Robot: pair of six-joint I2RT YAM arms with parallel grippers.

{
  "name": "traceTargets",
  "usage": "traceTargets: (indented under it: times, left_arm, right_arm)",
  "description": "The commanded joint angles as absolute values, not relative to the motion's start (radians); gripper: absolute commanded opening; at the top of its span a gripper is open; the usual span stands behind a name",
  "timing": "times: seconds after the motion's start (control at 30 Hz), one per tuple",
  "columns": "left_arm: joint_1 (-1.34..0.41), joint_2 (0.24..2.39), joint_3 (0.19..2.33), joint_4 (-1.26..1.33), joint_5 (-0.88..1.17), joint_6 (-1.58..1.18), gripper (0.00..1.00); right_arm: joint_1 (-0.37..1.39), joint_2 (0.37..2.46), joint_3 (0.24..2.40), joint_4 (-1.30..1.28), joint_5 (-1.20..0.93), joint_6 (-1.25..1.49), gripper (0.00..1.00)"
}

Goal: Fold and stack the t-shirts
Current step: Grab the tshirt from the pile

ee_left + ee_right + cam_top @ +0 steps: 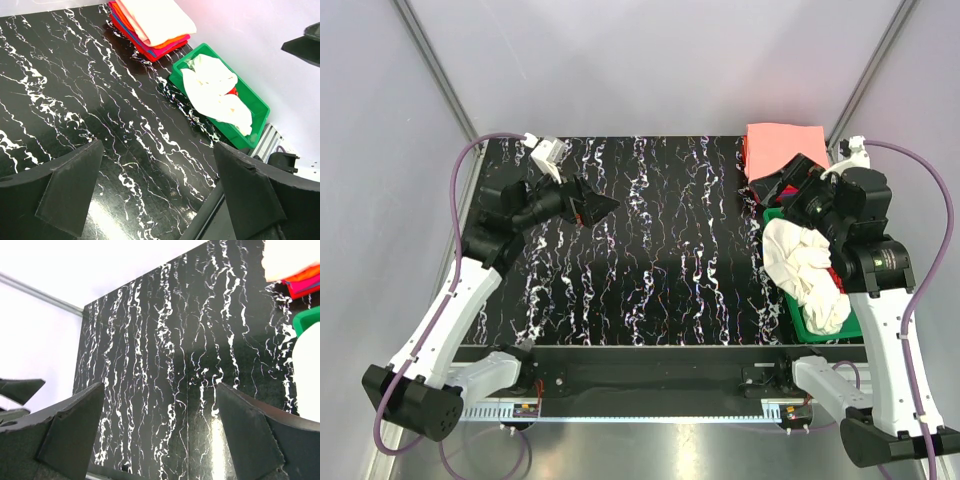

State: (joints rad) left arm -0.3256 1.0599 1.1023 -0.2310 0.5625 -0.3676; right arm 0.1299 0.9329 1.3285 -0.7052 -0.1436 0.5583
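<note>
A crumpled cream-white t-shirt (805, 268) fills the green tray (817, 328) at the right edge; a bit of red shows in it in the left wrist view (231, 91). A folded stack of t-shirts (778, 146), salmon-pink on top, lies at the far right corner; the left wrist view shows orange, red and dark layers under it (152, 30). My left gripper (600, 208) is open and empty above the far left of the table. My right gripper (785, 185) is open and empty, held above the gap between stack and tray.
The table (650, 250) is black marble-patterned, with white walls close at the back and sides. An aluminium rail runs along the near edge (650, 410). The tray (227, 131) sits close to the table's right edge.
</note>
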Motion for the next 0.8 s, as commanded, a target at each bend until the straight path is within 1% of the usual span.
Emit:
traceTargets:
  times: [0.0, 0.1, 0.23, 0.27, 0.33, 0.43, 0.47, 0.6, 0.67, 0.77]
  left_arm:
    - [-0.319, 1.032, 1.095, -0.170, 0.600, -0.376, 0.99]
    - [-0.319, 1.028, 1.094, -0.169, 0.598, -0.376, 0.99]
    - [-0.318, 1.023, 1.091, -0.170, 0.591, -0.373, 0.99]
    - [-0.319, 1.023, 1.091, -0.172, 0.580, -0.371, 0.99]
    - [-0.316, 1.023, 1.092, -0.181, 0.568, -0.365, 0.99]
    - [-0.314, 1.031, 1.094, -0.187, 0.561, -0.370, 0.99]
    - [-0.314, 1.034, 1.094, -0.187, 0.564, -0.370, 0.99]
    - [-0.313, 1.042, 1.094, -0.186, 0.574, -0.380, 0.99]
    - [-0.311, 1.045, 1.095, -0.186, 0.572, -0.379, 0.99]
    - [-0.310, 1.040, 1.094, -0.184, 0.577, -0.380, 0.99]
  right_arm:
    - [0.127, 0.939, 1.305, -0.678, -0.078, 0.613, 1.00]
    - [0.129, 0.940, 1.276, -0.680, -0.006, 0.620, 1.00]
    - [0.123, 0.951, 1.223, -0.686, 0.176, 0.641, 1.00]
    - [0.117, 0.959, 1.213, -0.704, 0.252, 0.647, 1.00]
    - [0.091, 1.008, 1.223, -0.732, 0.291, 0.637, 1.00]
    - [-0.039, 1.120, 1.290, -0.842, 0.321, 0.635, 1.00]
    - [-0.114, 1.149, 1.311, -0.879, 0.324, 0.627, 1.00]
    - [-0.269, 1.261, 1.273, -0.893, 0.345, 0.663, 1.00]
    - [-0.308, 1.294, 1.234, -0.871, 0.327, 0.698, 0.99]
    - [-0.334, 1.370, 1.189, -0.830, 0.353, 0.727, 0.96]
